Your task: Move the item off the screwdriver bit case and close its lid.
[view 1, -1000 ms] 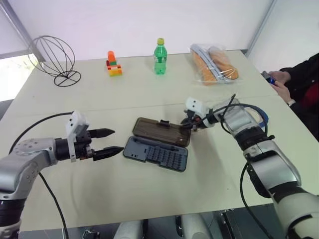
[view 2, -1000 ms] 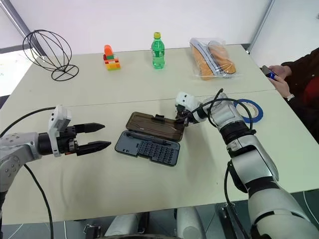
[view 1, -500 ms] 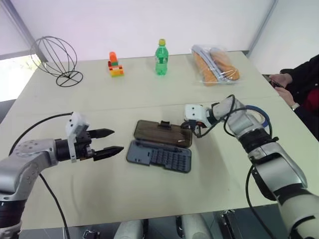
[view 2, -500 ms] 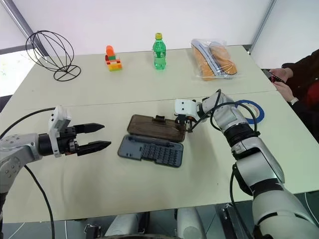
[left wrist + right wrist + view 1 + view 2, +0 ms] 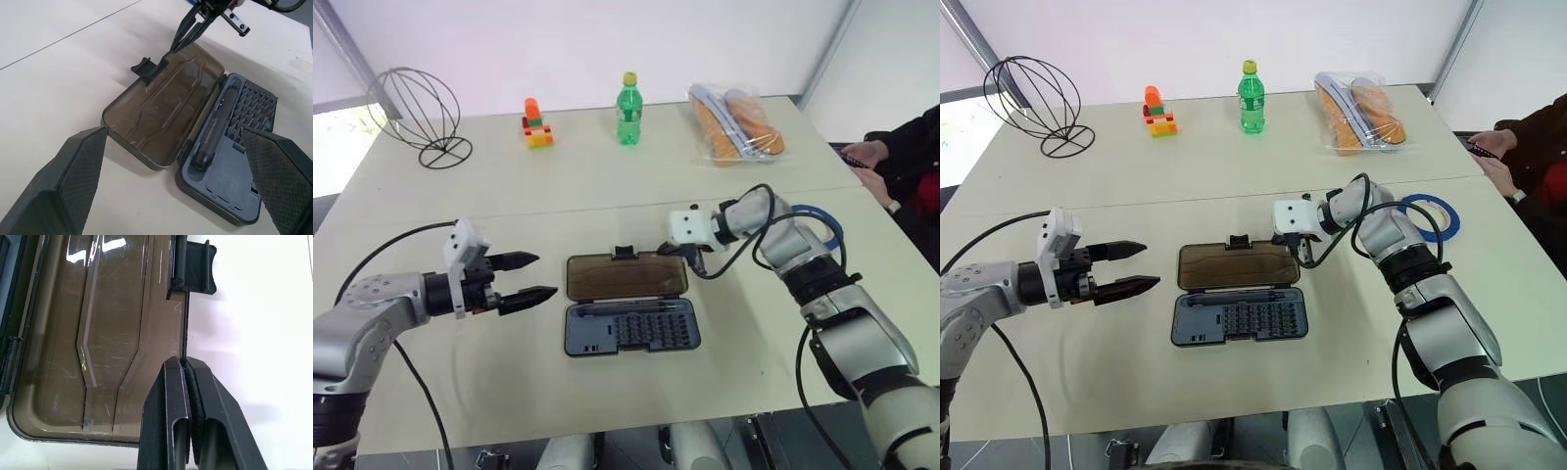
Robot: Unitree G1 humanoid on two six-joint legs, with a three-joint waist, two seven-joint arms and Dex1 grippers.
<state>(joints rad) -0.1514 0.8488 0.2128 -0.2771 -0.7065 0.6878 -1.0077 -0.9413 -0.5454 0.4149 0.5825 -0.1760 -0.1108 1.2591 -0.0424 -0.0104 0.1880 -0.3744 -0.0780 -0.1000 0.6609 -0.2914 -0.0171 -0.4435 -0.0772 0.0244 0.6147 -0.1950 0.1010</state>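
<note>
Screwdriver bit case (image 5: 1239, 315) lying open on table (image 5: 1234, 176), smoky lid (image 5: 1237, 266) flat. Right tool (image 5: 185, 368) pinched on lid's edge. Left tool (image 5: 1136, 267) spread wide, empty; blue tape ring (image 5: 1433, 216) well apart.

Bright, even light; soft shadows on the table (image 5: 607, 186), glare streaks on the lid (image 5: 93, 308).

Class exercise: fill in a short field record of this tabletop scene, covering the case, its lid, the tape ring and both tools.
case: screwdriver bit case open flat on table
lid: lid lies open, latch tab facing away from the robot
tape: blue tape ring on the table, right of the case, off it
right tool: right tool shut, tips at the lid's latch edge
left tool: left tool open, left of case, holds nothing
</note>
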